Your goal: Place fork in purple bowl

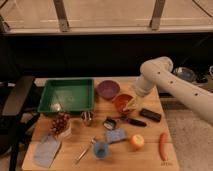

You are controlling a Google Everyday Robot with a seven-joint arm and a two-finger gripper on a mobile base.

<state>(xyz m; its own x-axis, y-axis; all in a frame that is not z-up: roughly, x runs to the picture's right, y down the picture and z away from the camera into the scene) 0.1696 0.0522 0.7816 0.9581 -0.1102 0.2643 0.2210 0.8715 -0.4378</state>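
The fork (85,151) is a slim silvery piece lying diagonally near the table's front edge, just left of a small blue cup (101,149). At the back middle of the wooden table (150,157) stands the round purple bowl (107,89), with nothing in it. My gripper (131,105) hangs from the white arm (165,80) over the right rim of the orange bowl (121,102), well behind and to the right of the fork. Its pale fingers stand open with nothing between them.
A green tray (67,95) fills the back left. Grapes (60,123), a metal cup (87,118), a black-handled utensil (121,121), a black block (150,115), a blue sponge (116,135), an apple (137,142), a carrot (163,145) and a blue cloth (46,150) lie scattered. A dark chair (17,97) stands left.
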